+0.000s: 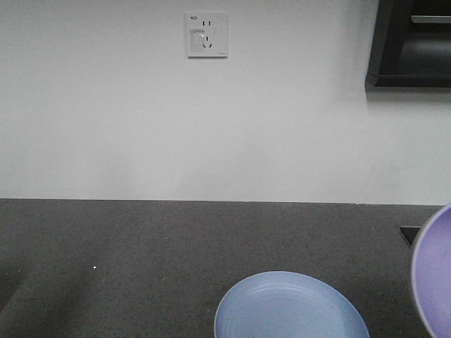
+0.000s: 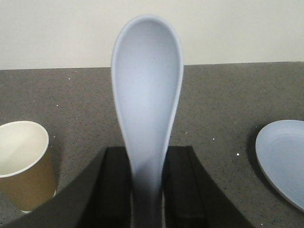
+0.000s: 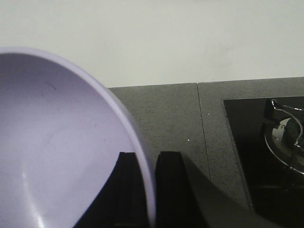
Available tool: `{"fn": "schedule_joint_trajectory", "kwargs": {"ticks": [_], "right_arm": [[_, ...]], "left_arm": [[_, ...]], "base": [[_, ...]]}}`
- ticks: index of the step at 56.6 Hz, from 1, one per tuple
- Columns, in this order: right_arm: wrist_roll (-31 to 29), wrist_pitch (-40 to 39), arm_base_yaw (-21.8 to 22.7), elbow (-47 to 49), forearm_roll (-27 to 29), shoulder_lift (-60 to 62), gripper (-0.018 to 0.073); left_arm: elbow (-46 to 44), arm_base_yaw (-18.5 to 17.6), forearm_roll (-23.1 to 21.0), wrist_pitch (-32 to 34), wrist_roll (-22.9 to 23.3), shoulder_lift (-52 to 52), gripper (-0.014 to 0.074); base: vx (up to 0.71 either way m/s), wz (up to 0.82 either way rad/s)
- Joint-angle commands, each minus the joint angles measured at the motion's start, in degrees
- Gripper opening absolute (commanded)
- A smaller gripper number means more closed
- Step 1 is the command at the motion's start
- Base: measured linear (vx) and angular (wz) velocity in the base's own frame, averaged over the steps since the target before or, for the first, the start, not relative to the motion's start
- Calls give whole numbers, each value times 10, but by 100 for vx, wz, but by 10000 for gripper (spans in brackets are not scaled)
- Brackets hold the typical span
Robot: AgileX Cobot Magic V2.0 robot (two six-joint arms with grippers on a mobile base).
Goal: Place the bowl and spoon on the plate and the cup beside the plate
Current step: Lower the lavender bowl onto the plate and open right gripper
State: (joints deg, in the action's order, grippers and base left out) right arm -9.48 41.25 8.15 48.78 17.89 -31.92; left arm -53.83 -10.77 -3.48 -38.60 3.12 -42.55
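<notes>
My left gripper [image 2: 148, 183] is shut on the handle of the pale blue spoon [image 2: 148, 90], which sticks up and away from the jaws above the counter. The tan cup [image 2: 23, 164] stands upright to its lower left. The pale blue plate [image 2: 282, 161] lies at the right edge of that view and at the bottom centre of the front view, plate [image 1: 290, 308]. My right gripper [image 3: 147, 183] is shut on the rim of the lavender bowl [image 3: 57, 147], one finger inside and one outside. The bowl [image 1: 435, 276] shows tilted at the front view's right edge.
The dark speckled countertop [image 1: 141, 253] runs back to a white wall with a socket [image 1: 206, 35]. A black gas hob with a metal burner [image 3: 285, 142] lies to the right of the bowl. A dark cabinet [image 1: 412, 42] hangs at the upper right.
</notes>
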Motion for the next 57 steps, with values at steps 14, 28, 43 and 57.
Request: {"fn": "schedule_joint_trajectory", "kwargs": {"ticks": [14, 28, 43, 57], "right_arm": [[-101, 9, -59, 88, 107, -199, -9], [-22, 14, -162, 198, 14, -436, -8], [18, 62, -206, 322, -25, -654, -8], [21, 62, -221, 363, -24, -727, -8]], "left_arm": [[-14, -5, -6, 54, 5, 0, -6], [-14, -5, -5, 53, 5, 0, -6], [-14, -5, -5, 48, 5, 0, -6], [-14, -4, -5, 35, 5, 0, -6]], "base": [[0, 0], [0, 0], [0, 0], [0, 0]]}}
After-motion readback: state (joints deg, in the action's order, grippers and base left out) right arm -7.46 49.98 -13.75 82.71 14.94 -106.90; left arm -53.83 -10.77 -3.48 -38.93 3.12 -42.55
